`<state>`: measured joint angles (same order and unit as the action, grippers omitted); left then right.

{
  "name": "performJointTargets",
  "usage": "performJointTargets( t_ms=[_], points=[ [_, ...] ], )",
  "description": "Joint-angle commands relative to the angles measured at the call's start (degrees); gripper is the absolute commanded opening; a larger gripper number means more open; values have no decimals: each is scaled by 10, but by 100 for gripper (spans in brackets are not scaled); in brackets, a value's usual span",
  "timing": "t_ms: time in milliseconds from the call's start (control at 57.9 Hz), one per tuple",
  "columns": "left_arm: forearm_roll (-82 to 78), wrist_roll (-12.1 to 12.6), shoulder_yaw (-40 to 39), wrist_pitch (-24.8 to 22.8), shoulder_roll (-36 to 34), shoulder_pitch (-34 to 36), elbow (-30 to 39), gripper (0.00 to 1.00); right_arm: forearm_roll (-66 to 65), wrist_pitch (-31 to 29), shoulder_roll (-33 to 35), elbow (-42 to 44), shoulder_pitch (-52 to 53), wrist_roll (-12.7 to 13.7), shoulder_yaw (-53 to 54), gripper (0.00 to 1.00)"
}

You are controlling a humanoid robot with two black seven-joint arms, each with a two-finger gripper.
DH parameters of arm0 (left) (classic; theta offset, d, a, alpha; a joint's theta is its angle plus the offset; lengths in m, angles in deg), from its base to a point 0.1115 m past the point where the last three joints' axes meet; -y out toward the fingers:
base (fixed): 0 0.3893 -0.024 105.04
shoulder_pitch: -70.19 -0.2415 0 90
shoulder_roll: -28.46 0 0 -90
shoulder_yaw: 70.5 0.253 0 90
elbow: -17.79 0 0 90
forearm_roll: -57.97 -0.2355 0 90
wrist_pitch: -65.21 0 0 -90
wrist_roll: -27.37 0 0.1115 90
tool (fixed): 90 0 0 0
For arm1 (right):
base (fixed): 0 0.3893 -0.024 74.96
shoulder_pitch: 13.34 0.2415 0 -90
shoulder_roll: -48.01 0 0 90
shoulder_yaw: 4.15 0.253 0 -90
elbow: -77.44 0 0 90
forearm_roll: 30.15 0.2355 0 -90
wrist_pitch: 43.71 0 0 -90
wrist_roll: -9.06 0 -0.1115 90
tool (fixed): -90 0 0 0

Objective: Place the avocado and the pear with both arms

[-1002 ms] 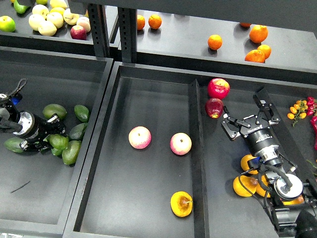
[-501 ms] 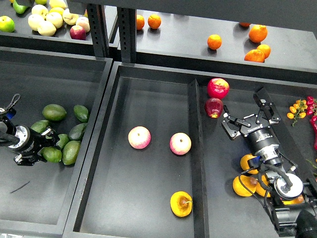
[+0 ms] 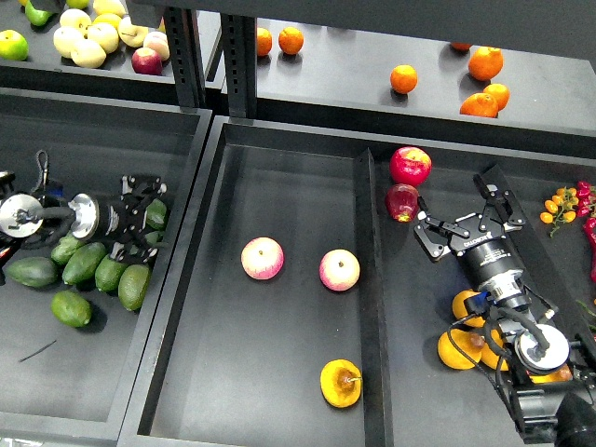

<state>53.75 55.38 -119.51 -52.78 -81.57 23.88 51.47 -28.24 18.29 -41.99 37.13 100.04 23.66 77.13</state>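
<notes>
Black trays point(image 3: 279, 149) hold fruit under a shelf of oranges point(image 3: 403, 78).
Left hand point(image 3: 140, 216) reaches over the avocados point(image 3: 86, 262) in the left tray, its fingers spread around nothing I can make out; one avocado point(image 3: 71, 308) lies apart in front. Right hand point(image 3: 464, 228) hovers released near two red apples point(image 3: 410, 166), above the right tray. One pear point(image 3: 341, 383) sits in the middle tray, near two pink apples point(image 3: 263, 258); more pears point(image 3: 461, 348) lie under the right arm.
</notes>
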Motion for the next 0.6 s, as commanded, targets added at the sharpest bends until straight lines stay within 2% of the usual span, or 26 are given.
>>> performJointTargets(
  t_ms=[0, 104, 225, 294, 397, 587],
  points=[
    [6, 0, -155, 0, 77, -53, 32, 100, -2, 0, 0, -7, 3, 33, -6, 99],
    [6, -1, -201, 0, 129, -94, 66, 100, -4, 0, 0, -8, 18, 53, -18, 99],
    [6, -28, -265, 0, 193, -143, 113, 100, -5, 0, 0, -8, 25, 59, -46, 99],
    [7, -34, -293, 0, 200, -163, 132, 100, -7, 0, 4, -8, 30, 60, -66, 99],
    [7, -37, -327, 0, 200, -194, 170, 100, -16, 0, 55, -9, 45, 65, -118, 99],
    [13, -56, -333, 0, 200, -270, 263, 100, -16, 0, 167, -10, 116, 114, -270, 99]
  ],
)
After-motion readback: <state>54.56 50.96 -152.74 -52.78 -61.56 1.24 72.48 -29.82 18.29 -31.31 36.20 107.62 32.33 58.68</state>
